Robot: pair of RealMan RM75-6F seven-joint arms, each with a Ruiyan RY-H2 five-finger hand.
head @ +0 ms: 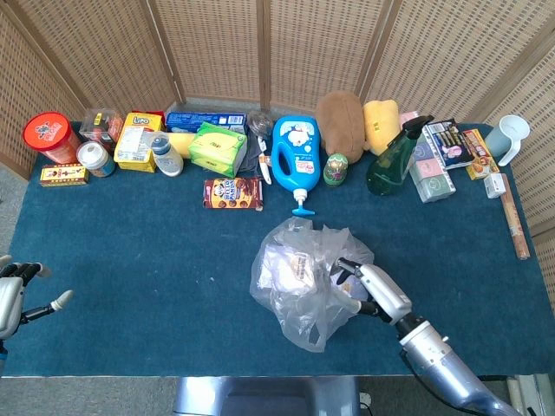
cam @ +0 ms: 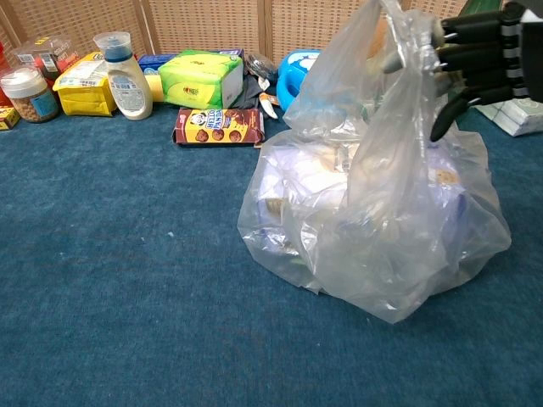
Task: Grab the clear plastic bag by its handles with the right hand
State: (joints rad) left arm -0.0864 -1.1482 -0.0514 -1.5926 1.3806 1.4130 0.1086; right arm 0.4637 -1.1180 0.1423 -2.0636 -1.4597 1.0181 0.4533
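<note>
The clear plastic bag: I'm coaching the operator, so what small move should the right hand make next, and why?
Probably curl the fingers shut around the handles. The right hand is at the top of the clear plastic bag, fingers apart against the raised handles, not visibly gripping them yet.

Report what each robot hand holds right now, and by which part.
Nothing is firmly held. The right robot hand reaches the clear plastic bag at its handles, fingers spread, not closed. The left robot hand holds nothing.

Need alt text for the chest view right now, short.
The right hand, fingers spread, touches the upright handles of the clear plastic bag on the blue table. Groceries line the back edge.
</note>
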